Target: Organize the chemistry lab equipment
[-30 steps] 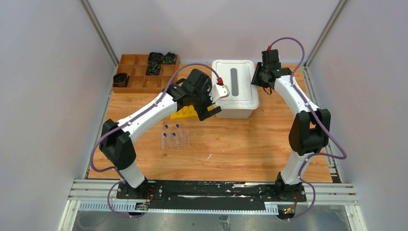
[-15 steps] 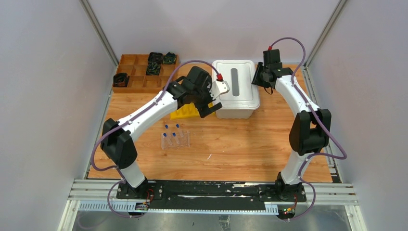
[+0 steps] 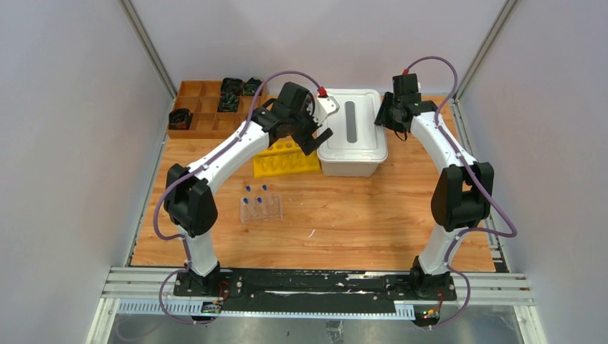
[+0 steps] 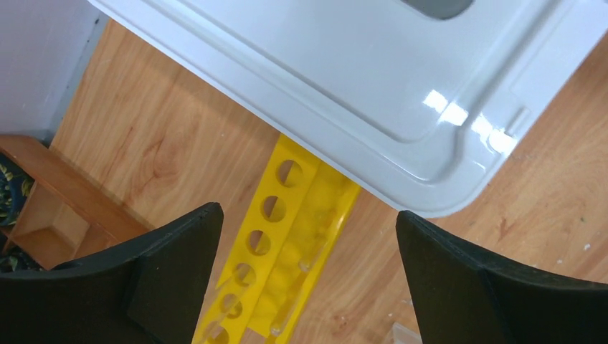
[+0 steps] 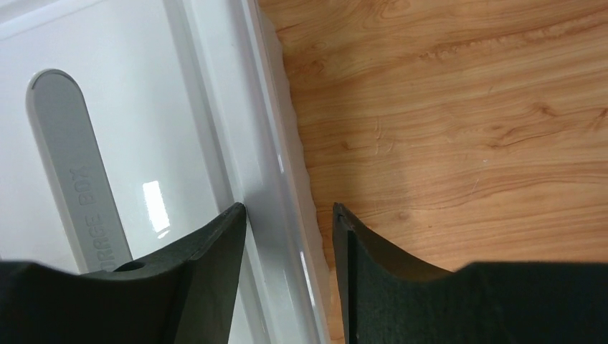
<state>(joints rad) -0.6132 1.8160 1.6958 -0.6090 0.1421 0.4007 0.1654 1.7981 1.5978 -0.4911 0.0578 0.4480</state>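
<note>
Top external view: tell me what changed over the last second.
The left end effector, open, swung from over the yellow rack toward the far edge, to the left side of the white box; the rack now shows more. No grasp or release is visible. The right end effector stayed astride the box's right rim; box, clear tube rack and wooden tray did not move.
</note>
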